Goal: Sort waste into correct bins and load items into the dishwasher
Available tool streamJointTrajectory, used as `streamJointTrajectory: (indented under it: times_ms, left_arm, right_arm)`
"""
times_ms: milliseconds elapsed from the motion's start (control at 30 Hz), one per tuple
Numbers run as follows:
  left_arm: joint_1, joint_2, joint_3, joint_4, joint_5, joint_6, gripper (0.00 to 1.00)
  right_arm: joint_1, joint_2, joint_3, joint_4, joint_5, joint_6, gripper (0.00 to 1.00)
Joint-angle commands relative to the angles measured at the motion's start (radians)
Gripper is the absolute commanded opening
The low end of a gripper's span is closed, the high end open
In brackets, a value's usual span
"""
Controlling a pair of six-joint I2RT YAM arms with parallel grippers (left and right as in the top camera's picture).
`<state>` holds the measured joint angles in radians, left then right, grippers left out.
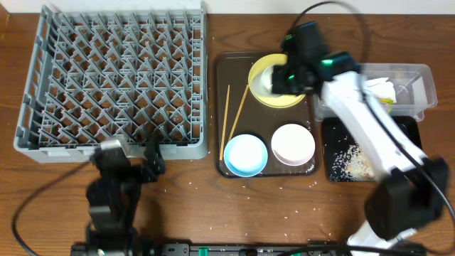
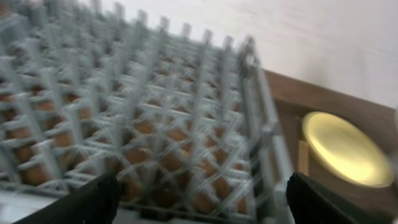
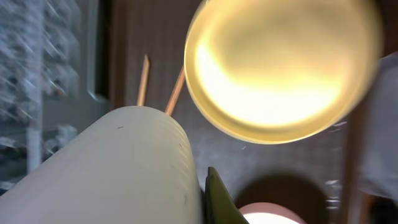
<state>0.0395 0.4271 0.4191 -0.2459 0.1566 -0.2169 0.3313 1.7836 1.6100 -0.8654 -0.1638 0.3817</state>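
The dish rack [image 1: 114, 78] sits at the left of the counter [image 1: 234, 206], with the left claw [image 1: 135, 153] released, spread wide at the rack's near edge and holding nothing, so a load carried across could clip it. Past the chopsticks [image 1: 227, 114], over the yellow plate [image 1: 282, 99], the right claw [image 1: 277, 75] is clenched tight, seemingly pinching the wall of the small white cup [image 3: 112, 168]. So thin a grip may let the cup swing or drop onto the plate.

The left claw [image 1: 131, 151] is hovering well above the counter, jaws spread wide. The right claw [image 1: 284, 75], stretched far forward, is pinching shut on the small white cup [image 3: 112, 168].
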Motion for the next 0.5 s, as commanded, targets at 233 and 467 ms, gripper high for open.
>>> streamJointTrajectory:
  times_ms: [233, 467]
  left_arm:
    - [0.007, 0.594, 0.419, 0.175, 0.937, -0.11, 0.86]
    - [0.007, 0.775, 0.419, 0.336, 1.161, -0.74, 0.86]
  right_arm:
    - [-0.087, -0.075, 0.015, 0.074, -0.254, -0.025, 0.01]
    - [-0.105, 0.009, 0.014, 0.194, -0.613, -0.08, 0.01]
